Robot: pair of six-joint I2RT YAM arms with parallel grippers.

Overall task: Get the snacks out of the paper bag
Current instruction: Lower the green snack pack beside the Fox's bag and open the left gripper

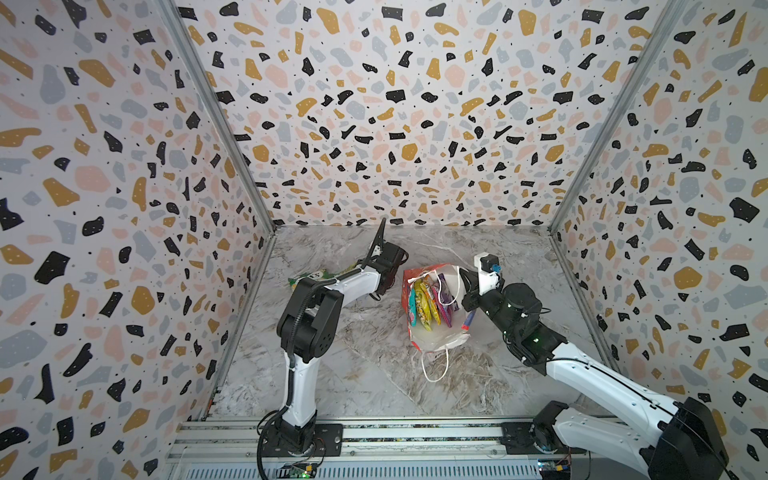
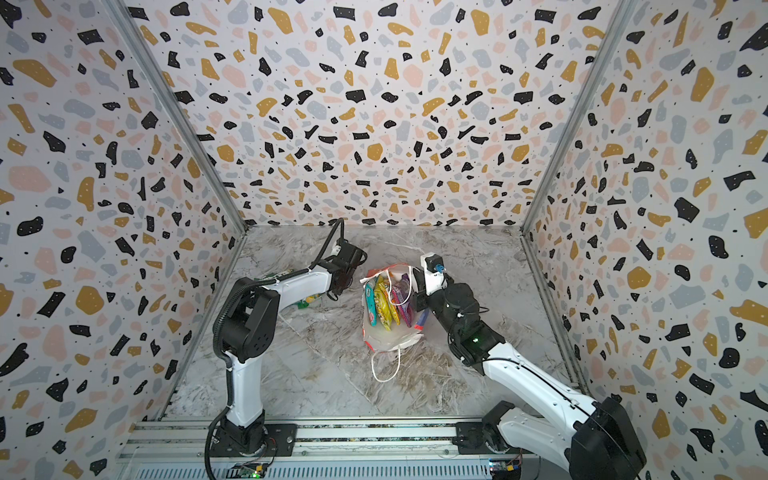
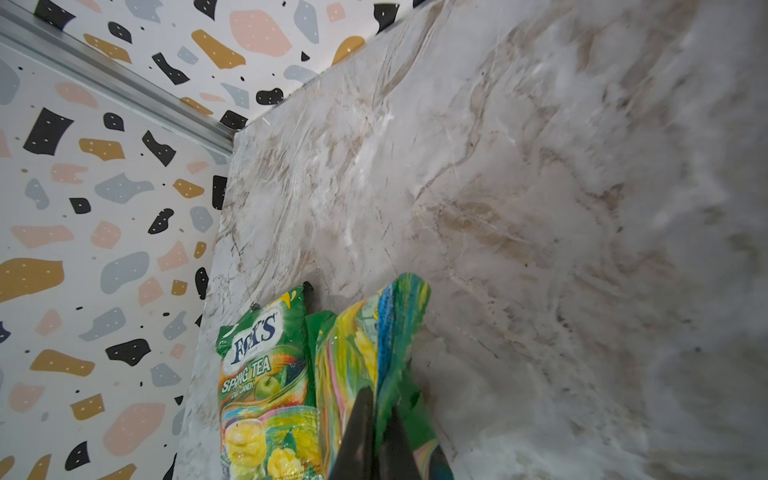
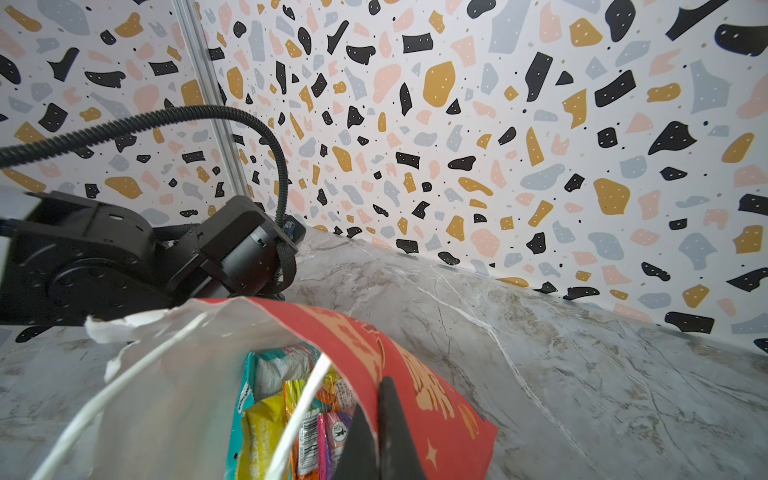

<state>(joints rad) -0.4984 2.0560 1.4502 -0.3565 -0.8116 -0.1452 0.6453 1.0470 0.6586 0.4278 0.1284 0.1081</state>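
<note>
My left pincer (image 3: 379,405) grips a green packet (image 3: 374,328) — it hangs low by the desk (image 3: 519,208), beside a FOX'S packet (image 3: 266,374) lying there, which reads SPRING TEA. Next I must let go and lay it flat. My right pincer (image 4: 374,401) pinches the red wall of the bag (image 4: 415,357) — several more packets (image 4: 270,432) wait inside, standing on edge.

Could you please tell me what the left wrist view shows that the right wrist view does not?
Left wrist only: the left hand pinching a green packet beside a FOX'S packet lying flat. Right wrist only: the right hand gripping the bag rim, snacks inside, the left arm. Both: marble table, terrazzo wall.
</note>
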